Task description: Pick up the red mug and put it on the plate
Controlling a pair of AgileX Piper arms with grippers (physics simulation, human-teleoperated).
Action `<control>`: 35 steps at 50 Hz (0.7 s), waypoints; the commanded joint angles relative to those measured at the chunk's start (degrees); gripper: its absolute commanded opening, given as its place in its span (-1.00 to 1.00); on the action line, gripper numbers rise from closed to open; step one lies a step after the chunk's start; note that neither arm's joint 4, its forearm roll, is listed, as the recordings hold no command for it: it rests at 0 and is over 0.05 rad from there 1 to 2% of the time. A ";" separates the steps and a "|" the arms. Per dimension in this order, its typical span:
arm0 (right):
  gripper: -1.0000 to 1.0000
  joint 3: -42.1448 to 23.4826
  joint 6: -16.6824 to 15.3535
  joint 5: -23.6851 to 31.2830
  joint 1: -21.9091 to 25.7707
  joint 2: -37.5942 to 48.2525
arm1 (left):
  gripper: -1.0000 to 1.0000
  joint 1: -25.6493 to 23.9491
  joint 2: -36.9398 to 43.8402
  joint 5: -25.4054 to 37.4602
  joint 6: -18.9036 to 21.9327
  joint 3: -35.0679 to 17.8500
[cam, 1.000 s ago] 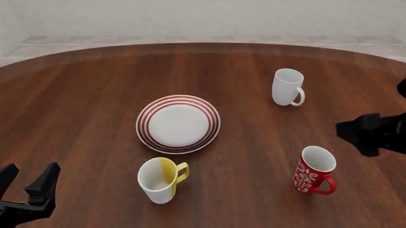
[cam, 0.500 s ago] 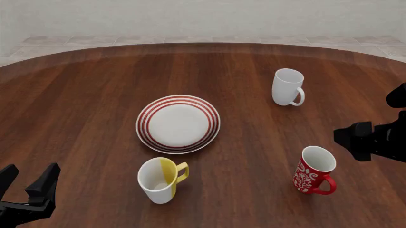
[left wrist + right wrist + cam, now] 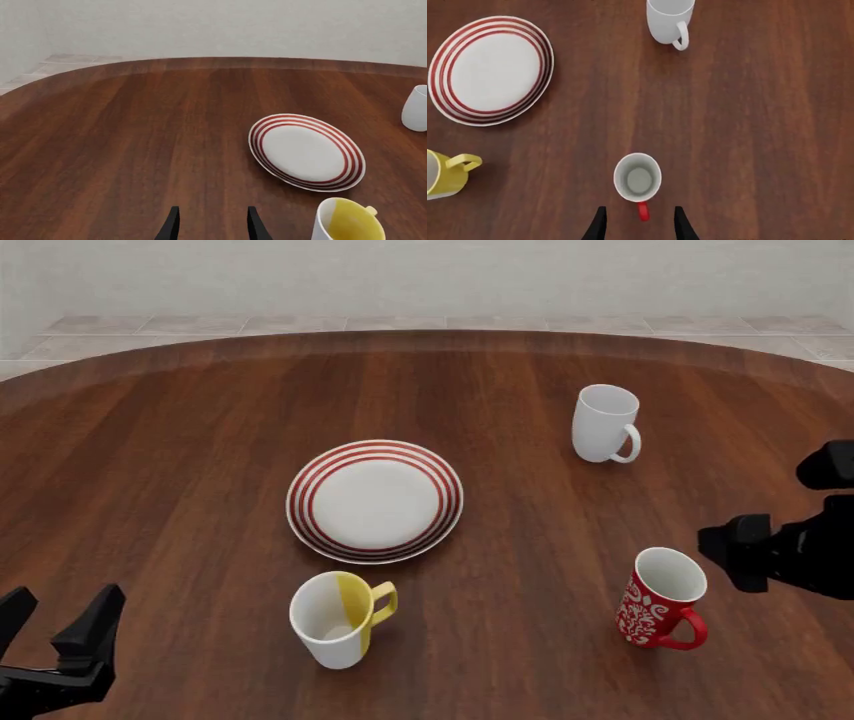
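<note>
Down and towards the camera comes the right gripper (image 3: 763, 558) compared with a second ago, closing on the red mug (image 3: 659, 598); nothing else on the table (image 3: 187, 440) has shifted; the left gripper (image 3: 54, 630) sits where it was at the near left corner, its fingers spread and empty.

Progress, as I judge it: barely begun; the red mug stands upright on the wood at the near right, well apart from the plate (image 3: 375, 500), untouched; reach, grasp, lift, carry and set-down all remain. From the right wrist view the mug's white mouth lies just ahead of the two fingertips (image 3: 598, 226), which stand apart with nothing between them, handle pointing back towards them.

Surfaces now: glossy red ceramic with a white floral print, smooth white inside, a slim looped red handle; the plate is shallow, round, white, ringed in red at the rim; the table is dark polished wood grain; a white-and-yellow mug (image 3: 339, 619) and a plain white mug (image 3: 603, 423) stand by.
</note>
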 commanded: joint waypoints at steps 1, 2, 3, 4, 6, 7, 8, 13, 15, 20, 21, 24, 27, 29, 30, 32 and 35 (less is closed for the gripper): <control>1.00 1.73 -0.86 -3.16 -2.60 0.95 | 1.00 0.14 -0.12 0.08 0.03 0.00; 1.00 1.74 -0.86 -3.16 -2.60 0.96 | 1.00 0.14 -0.12 0.08 0.03 0.00; 1.00 1.78 -0.96 -3.27 -2.72 0.99 | 1.00 0.22 -0.09 0.04 0.03 -0.01; 1.00 1.83 -1.24 -3.37 -2.78 1.02 | 1.00 0.26 -0.11 0.05 0.04 -0.01; 1.00 1.77 -1.27 -3.47 -2.81 1.15 | 1.00 0.25 -0.03 0.01 0.06 -0.01; 1.00 1.79 -1.60 -3.72 -2.98 1.27 | 1.00 0.26 -0.05 -0.02 0.09 -0.02; 1.00 1.85 -1.40 -3.77 -2.82 1.27 | 1.00 0.26 -0.05 -0.02 0.09 -0.02; 1.00 2.98 0.06 -4.10 -0.30 0.73 | 1.00 0.18 -0.01 -0.05 0.19 -0.01; 1.00 3.67 1.21 -4.44 0.94 0.77 | 1.00 0.16 -0.32 0.17 0.21 -0.03; 1.00 4.84 2.69 -5.48 2.62 1.29 | 1.00 0.18 -0.52 0.47 0.15 -0.02; 1.00 4.88 2.75 -5.62 2.76 1.40 | 1.00 0.17 -0.58 0.53 0.13 -0.02; 1.00 5.29 3.35 -6.25 3.22 1.73 | 1.00 0.05 -1.01 1.00 0.07 -0.01; 1.00 5.72 4.38 -6.43 3.84 1.78 | 1.00 0.13 -0.93 1.00 0.00 -0.01; 1.00 6.11 4.64 -6.81 3.84 1.85 | 1.00 0.13 -0.95 1.05 -0.02 -0.01; 1.00 6.32 4.66 -7.06 3.70 1.96 | 1.00 0.13 -1.10 1.20 -0.02 -0.01; 1.00 6.27 4.70 -7.15 3.09 2.20 | 1.00 0.11 -1.43 1.54 -0.06 -0.01; 1.00 6.30 4.46 -7.12 2.65 2.13 | 1.00 0.17 -1.49 1.69 -0.13 0.00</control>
